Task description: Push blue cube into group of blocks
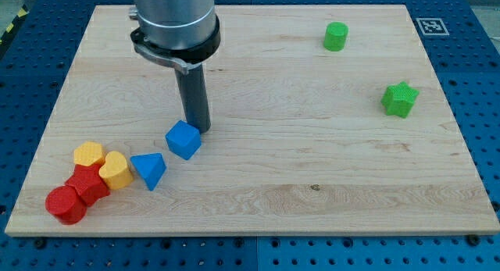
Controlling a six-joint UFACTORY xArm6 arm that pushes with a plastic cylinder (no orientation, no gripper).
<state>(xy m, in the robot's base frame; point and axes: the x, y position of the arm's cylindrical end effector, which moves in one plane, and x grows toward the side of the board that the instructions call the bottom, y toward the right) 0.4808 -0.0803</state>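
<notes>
The blue cube lies left of the board's middle, turned corner-on. My tip stands right against its upper right side. To the cube's lower left a group of blocks sits near the board's lower left corner: a blue triangular block, a yellow heart-shaped block, a yellow hexagonal block, a red star-like block and a red cylinder-like block. A small gap separates the blue cube from the blue triangular block.
A green cylinder stands at the view's upper right. A green star-shaped block lies near the right edge. The wooden board rests on a blue perforated table. A marker tag sits at the board's top right corner.
</notes>
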